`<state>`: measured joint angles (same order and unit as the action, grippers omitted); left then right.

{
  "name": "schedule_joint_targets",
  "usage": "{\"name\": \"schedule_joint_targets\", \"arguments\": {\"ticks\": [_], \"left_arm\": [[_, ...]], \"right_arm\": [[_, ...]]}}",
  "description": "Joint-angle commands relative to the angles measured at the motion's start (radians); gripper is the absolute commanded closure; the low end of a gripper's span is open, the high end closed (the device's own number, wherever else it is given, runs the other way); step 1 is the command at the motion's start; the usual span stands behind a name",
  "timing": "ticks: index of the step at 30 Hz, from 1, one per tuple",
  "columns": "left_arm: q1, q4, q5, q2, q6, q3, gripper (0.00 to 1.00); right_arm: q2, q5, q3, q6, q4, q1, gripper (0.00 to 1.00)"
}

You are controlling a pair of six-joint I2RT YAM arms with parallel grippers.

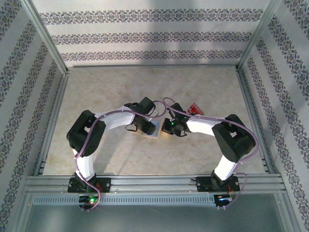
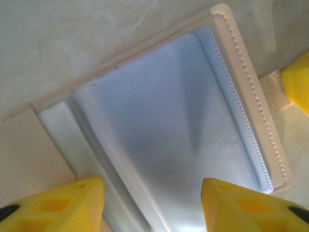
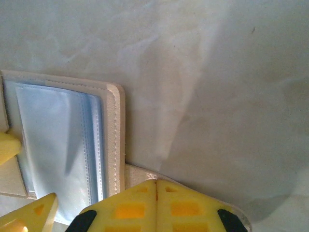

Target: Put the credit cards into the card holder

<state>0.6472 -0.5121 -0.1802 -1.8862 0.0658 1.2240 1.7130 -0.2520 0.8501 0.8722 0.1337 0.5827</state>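
The tan card holder (image 2: pixel 251 96) lies open on the table, its pale grey-white pockets (image 2: pixel 164 125) facing up. My left gripper (image 2: pixel 152 193) hovers open just above the pockets, nothing between its yellow fingers. My right gripper (image 3: pixel 156 186) is shut, its tips resting on the holder's snap tab (image 3: pixel 140 171) beside the stitched edge (image 3: pixel 116 140). From above, both grippers meet over the card holder (image 1: pixel 150 131) at mid-table. A red credit card (image 1: pixel 194 109) lies just behind my right gripper (image 1: pixel 170 128), clear of both grippers.
Patterned walls with metal frame posts (image 1: pixel 46 38) close in the table (image 1: pixel 120 87) on three sides. A metal rail (image 1: pixel 154 182) runs along the near edge by the arm bases. One finger (image 2: pixel 297 84) of the right gripper shows beside the holder's edge.
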Motion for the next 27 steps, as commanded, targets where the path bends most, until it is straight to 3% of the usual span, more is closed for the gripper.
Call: {"name": "schedule_joint_targets", "arguments": {"ticks": [1, 10, 18, 27], "left_arm": [[0.006, -0.02, 0.007, -0.014, 0.017, 0.015, 0.49], [0.005, 0.011, -0.021, 0.001, 0.02, -0.028, 0.68], [-0.007, 0.036, -0.051, 0.034, 0.02, -0.062, 0.71], [-0.015, 0.057, -0.08, 0.043, 0.022, -0.08, 0.71]], "right_arm": [[-0.005, 0.002, -0.054, 0.027, 0.067, 0.016, 1.0], [-0.072, 0.01, -0.091, 0.039, 0.07, 0.023, 1.0], [-0.125, -0.001, -0.043, 0.036, 0.095, 0.04, 1.0], [-0.051, -0.07, 0.055, 0.063, 0.033, 0.043, 1.0]]}}
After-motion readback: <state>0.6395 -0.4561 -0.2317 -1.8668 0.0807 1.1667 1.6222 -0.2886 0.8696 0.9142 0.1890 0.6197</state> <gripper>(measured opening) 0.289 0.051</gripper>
